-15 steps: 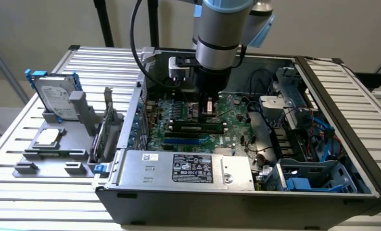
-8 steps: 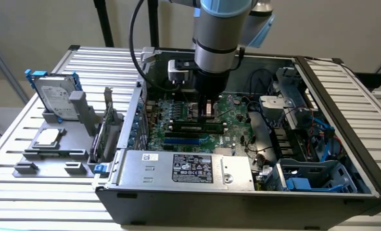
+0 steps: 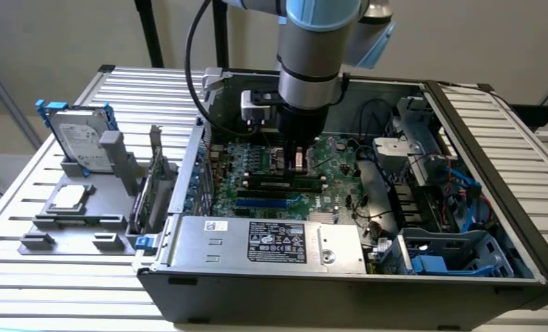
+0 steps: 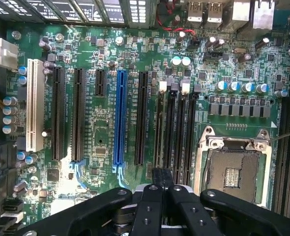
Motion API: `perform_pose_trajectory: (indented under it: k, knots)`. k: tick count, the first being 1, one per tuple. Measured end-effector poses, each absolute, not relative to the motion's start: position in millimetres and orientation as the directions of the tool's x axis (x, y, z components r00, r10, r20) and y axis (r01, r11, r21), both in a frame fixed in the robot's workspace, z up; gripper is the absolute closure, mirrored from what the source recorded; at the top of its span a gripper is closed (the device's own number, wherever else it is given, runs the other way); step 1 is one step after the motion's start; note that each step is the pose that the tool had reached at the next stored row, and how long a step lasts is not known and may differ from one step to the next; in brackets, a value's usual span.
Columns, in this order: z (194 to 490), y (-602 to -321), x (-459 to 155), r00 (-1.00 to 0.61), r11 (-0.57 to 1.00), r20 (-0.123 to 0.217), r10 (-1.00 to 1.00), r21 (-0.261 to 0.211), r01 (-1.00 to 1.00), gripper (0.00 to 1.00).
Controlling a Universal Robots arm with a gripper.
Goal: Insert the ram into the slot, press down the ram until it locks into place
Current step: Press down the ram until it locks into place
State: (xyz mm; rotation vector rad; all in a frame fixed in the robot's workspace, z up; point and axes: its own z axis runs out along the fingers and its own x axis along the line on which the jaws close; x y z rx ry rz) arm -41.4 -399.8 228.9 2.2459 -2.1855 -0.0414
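Black fingers (image 4: 152,201) of mine crowded closest to the wrist camera, drawn narrow until the tips of my gripper (image 4: 162,178) all but met. Nothing was pinched between them. They hung over one end of the row of four black slots on the green board (image 4: 105,142).

From the outside camera, my gripper (image 3: 297,169) stood at the middle of the frame inside the open computer case (image 3: 348,290). Just below it in that frame ran the ram (image 3: 284,184), a thin green stick that seemed to stand edge-up in the slot (image 4: 159,147) nearest the blue slot (image 3: 269,202).

By my judgement the stick had gone in. Whether it had been pressed home I could not say, since the white end clip (image 4: 161,87) gave no clear sign of having locked.
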Motion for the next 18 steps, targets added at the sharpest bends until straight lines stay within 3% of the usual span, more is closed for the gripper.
perform_pose_trajectory:
  k: [7, 18]
  knots:
    - [227.5, -399.5, -41.8, 0.027, -0.027, -0.016, -1.0, 0.023, -0.999, 0.89]
    - [273.5, -399.6, -39.9, 0.027, -0.027, -0.015, -1.0, 0.032, -0.999, 0.89]
